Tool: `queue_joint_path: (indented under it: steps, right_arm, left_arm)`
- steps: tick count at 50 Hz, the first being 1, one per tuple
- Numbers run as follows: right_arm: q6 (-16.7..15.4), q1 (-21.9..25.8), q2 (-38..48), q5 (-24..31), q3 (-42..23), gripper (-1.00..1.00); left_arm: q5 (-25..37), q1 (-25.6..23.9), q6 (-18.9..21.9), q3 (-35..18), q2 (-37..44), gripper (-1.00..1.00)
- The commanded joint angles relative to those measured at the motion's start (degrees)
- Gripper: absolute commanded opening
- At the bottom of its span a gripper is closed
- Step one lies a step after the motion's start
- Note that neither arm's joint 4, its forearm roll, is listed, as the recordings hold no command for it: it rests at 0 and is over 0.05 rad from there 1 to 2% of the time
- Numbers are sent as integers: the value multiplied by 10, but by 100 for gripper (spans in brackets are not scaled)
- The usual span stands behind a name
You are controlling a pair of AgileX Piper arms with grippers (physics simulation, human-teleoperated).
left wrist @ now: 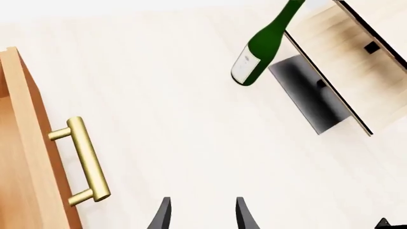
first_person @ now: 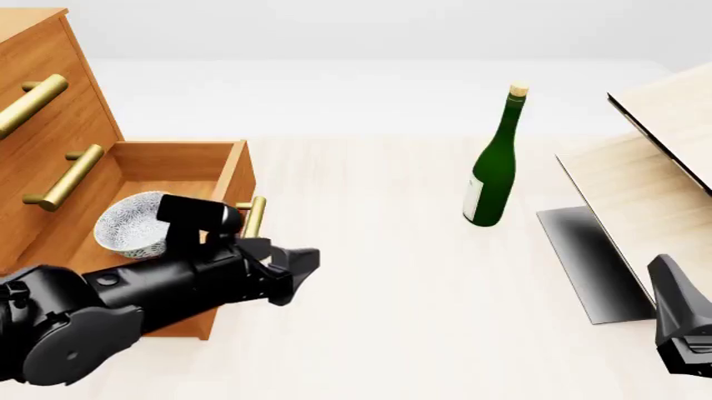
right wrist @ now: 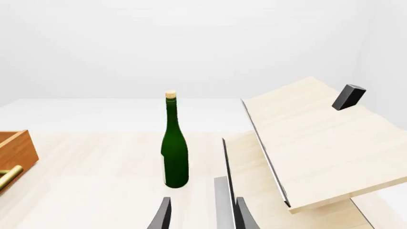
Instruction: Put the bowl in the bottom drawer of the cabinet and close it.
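Note:
The speckled white bowl (first_person: 132, 223) sits inside the open bottom drawer (first_person: 178, 158) of the orange-brown cabinet (first_person: 67, 125) at the left of the table. My left arm lies across the drawer's front. The left gripper (first_person: 298, 271) is just past the drawer's brass handle (first_person: 253, 217), pointing right over the bare tabletop. In the left wrist view the left gripper (left wrist: 203, 214) is open and holds nothing, with the drawer handle (left wrist: 83, 160) off to one side. My right gripper (right wrist: 203, 214) is open and empty, low at the front right of the table (first_person: 668, 292).
A green wine bottle (first_person: 493, 171) stands upright mid-table, right of the drawer. Pale wood slanted panels (first_person: 656, 158) rise at the right edge, with a dark shadow under them. A small black block (right wrist: 348, 97) sits on the upper panel.

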Motion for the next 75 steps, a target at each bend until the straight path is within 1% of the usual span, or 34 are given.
queue_joint_path:
  steps: [1,3,5,19,24,29,30,33,34,39,48,50,58,60,65,68,75]
  right_arm:
    - [0,0,0,0,0,100]
    - [0,0,0,0,0,100]
    - [0,0,0,0,0,100]
    - [0,0,0,0,0,100]
    - [0,0,0,0,0,100]
    - [0,0,0,0,0,100]
    - [0,0,0,0,0,100]
    - [0,0,0,0,0,100]
    - [0,0,0,0,0,100]
    - [0,0,0,0,0,100]
    - [0,0,0,0,0,100]
    - [0,0,0,0,0,100]
    - [0,0,0,0,0,100]
    - [0,0,0,0,0,100]
    - [0,0,0,0,0,100]
    - [0,0,0,0,0,100]
    - [0,0,0,0,0,100]
  left_arm:
    - [-18,-8,-52,3,34,100]
    - [-21,-5,-61,5,38,100]
    - [-21,-3,-57,5,37,100]
    - [-33,12,-76,10,67,100]
    - [-44,5,-105,14,88,100]
    - [-44,5,-105,14,88,100]
    - [-52,15,-116,17,107,100]
    - [-53,15,-117,18,107,100]
    - [-58,18,-133,20,112,100]
    - [-65,18,-140,22,123,100]
    - [-61,34,-142,24,123,100]
    - [-63,34,-147,24,127,100]
    - [-60,51,-147,18,142,100]
    - [-58,60,-141,16,147,100]
    - [-63,68,-143,14,162,100]
    - [-61,79,-138,12,164,100]
    - [-60,89,-137,13,169,100]
